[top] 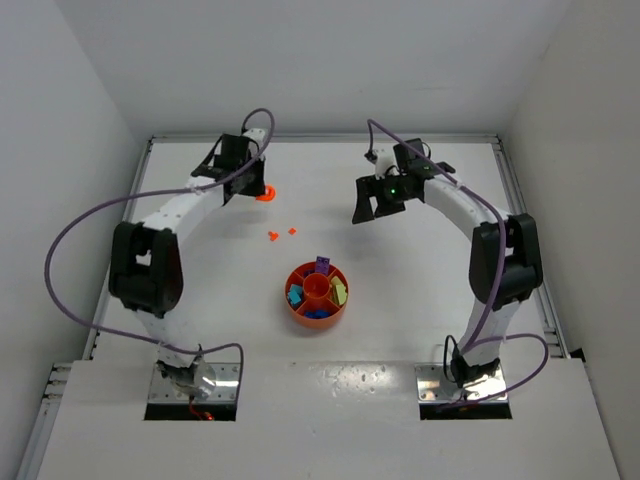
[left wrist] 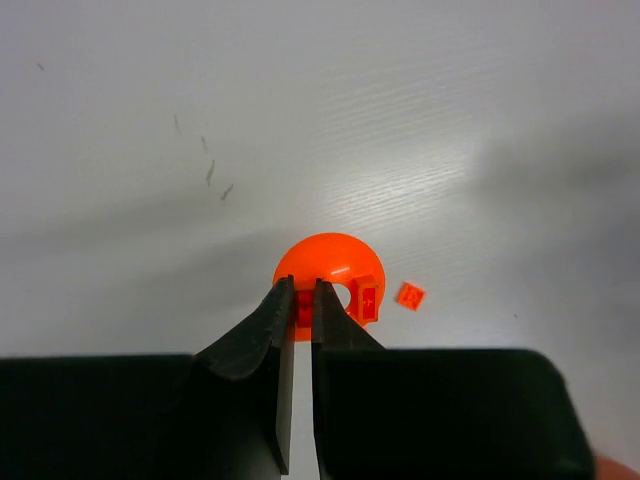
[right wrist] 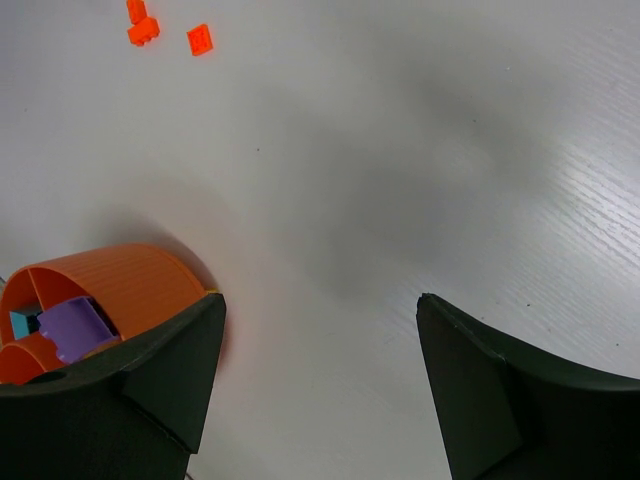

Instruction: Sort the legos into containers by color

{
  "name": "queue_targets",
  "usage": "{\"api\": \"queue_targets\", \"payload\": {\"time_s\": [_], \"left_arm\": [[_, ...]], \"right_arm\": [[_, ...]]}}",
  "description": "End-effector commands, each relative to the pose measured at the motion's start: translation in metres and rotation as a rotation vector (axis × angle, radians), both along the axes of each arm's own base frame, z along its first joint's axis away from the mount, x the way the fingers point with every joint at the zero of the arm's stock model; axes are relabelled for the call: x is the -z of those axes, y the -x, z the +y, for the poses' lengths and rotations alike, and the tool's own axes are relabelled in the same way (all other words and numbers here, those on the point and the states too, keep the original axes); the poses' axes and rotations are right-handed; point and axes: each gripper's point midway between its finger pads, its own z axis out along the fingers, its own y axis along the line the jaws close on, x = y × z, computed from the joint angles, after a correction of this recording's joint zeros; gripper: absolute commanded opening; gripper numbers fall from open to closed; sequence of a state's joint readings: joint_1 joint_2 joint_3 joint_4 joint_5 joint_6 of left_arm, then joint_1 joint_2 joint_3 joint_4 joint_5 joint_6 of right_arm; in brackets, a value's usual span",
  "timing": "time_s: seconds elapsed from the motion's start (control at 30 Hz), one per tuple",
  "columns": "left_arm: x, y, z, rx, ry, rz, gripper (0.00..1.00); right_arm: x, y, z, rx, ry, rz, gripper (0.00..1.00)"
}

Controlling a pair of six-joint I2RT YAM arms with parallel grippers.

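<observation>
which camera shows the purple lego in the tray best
The right wrist view: the purple lego is large and close there, lying in a wedge of the orange tray. The top view shows it small but clear. The left wrist view misses it.

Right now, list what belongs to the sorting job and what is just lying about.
Job: orange divided tray; sorted bricks in it; two loose orange bricks; left gripper, shut on an orange round piece, use unclear.
Lying about: table scuffs.
</observation>
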State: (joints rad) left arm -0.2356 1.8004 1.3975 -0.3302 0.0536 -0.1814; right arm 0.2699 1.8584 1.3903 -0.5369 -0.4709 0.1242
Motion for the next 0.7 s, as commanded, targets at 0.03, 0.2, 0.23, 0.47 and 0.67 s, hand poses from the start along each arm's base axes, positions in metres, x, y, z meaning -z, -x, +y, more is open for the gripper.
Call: {"api": "queue_targets", "payload": {"time_s": [0.03,0.2,0.23,0.47,0.67], "left_arm": [[-0.082,0.04,-0.027,0.204,-0.079,-0.239,0.0],[-0.124,0.1,-0.044,0.346,-0.169,-0.401,0.0],[-0.126,0.117,-0.056,0.405,-0.188,-0.409,0.0],[-0.108,0.17,-0.053,0.469,-0.214,-0.36,0.0],[-0.097,0.206,-0.074,0.61,-0.209,-0.35,0.0]], "right_arm": [[-0.025,-0.006,-0.001,0.001,-0.016,-0.092,0.78],[-0.025,-0.007,-0.004,0.012,-0.003,-0.105,0.78],[-0.025,-0.007,-0.004,0.005,0.001,-0.11,0.78],[-0.027,-0.005,-0.01,0.024,0.026,-0.125,0.78],[-0.029,0.0,-0.017,0.034,0.051,-0.141,0.78]]}}
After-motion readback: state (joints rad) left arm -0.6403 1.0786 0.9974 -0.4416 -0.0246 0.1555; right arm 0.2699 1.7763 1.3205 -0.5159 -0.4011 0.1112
